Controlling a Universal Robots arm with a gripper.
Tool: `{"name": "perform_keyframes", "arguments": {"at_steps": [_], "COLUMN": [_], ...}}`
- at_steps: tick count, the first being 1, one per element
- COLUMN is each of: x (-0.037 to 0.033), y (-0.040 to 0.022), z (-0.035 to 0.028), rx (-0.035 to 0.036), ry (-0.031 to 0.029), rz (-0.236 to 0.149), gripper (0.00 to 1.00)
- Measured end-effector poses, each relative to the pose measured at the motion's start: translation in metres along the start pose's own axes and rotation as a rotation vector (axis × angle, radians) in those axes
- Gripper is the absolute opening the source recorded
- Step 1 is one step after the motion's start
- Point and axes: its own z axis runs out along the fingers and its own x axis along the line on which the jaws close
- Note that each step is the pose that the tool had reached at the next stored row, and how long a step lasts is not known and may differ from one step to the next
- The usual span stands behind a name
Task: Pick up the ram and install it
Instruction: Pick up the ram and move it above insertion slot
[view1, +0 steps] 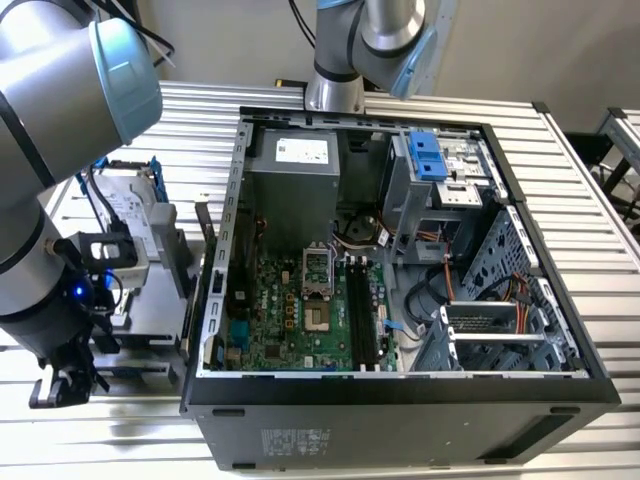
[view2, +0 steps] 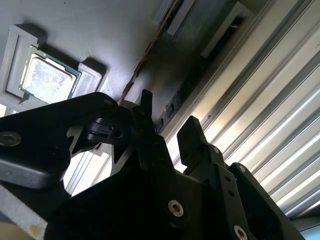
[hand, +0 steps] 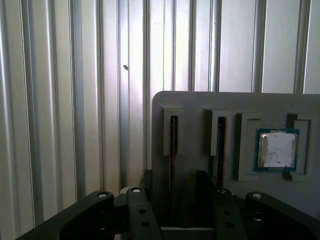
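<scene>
Ram (hand: 172, 165): long, thin board, seen edge-on as a dark strip; in the second wrist view (view2: 150, 45) its edge looks brownish.
Pose: standing upright on its long edge.
Location: seated in a narrow slot of the grey tray (hand: 195, 102), not lifted.

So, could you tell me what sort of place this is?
Probably a robot workbench for computer assembly: an opened desktop case, motherboard exposed, lies on a ribbed metal table, plus a grey parts tray.

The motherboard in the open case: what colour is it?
The motherboard is green, clearest in the exterior view.
</scene>
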Motion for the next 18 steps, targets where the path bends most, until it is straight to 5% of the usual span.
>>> {"name": "perform_keyframes", "arguments": {"at_steps": [16, 17, 18], "x": [0.0, 0.0, 0.0], "y": [0.0, 0.0, 0.0], "z": [0.0, 0.0, 0.0], "rx": [-0.0003, -0.0003, -0.0002], "ry": [0.0, 0.0001, 0.0], "rz": [-0.006, -0.006, -0.006], "gripper": [1.0, 0.0, 0.0]}}
